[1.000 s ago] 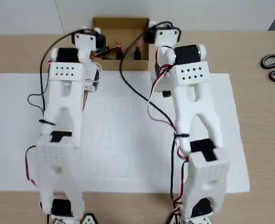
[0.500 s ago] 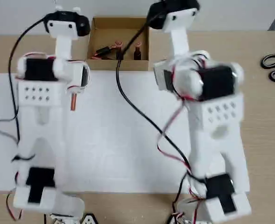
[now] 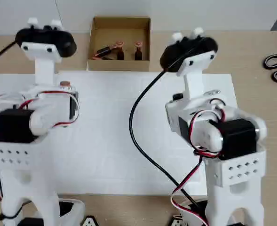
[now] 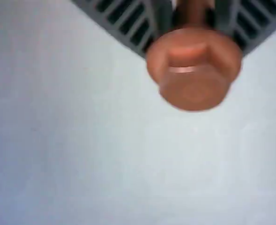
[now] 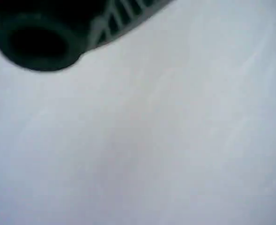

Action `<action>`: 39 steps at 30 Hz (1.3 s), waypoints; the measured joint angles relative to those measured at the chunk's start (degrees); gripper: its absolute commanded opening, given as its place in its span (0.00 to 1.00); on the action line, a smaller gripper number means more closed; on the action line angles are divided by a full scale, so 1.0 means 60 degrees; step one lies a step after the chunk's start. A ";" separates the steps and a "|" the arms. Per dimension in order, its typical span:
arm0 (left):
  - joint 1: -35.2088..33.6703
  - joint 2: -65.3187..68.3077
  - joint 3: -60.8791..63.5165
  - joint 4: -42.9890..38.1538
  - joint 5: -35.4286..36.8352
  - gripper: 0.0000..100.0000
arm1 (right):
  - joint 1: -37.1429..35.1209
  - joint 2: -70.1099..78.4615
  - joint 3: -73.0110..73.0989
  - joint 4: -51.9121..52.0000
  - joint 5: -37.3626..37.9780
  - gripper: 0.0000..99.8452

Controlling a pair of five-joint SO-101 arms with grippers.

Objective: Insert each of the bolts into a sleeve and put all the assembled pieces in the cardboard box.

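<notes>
Left gripper [image 4: 192,10] clamps the copper-coloured round-headed bolt [image 4: 194,70] by its shank. Right gripper [image 5: 74,18] clamps the black tubular sleeve [image 5: 34,44], bore exposed. Both are above the white sheet [image 3: 129,141]. Judged light, rigid, smooth: grip mid-body, ends free.

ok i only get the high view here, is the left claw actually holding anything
observer: Yes. The left claw is shut on a copper-coloured bolt with a round flanged head, over the white sheet.
operator: and the right one
observer: The right claw grips a black tubular sleeve, with its open end toward that wrist camera.
operator: bolt in that sleeve yet
observer: No. The sleeve's bore looks dark and hollow, with nothing copper in it.
</notes>
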 measured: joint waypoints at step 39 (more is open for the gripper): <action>0.0366 -0.2212 0.4132 -0.4293 0.2212 0.01 | -0.1407 -0.5568 1.1941 -1.0799 0.0000 0.00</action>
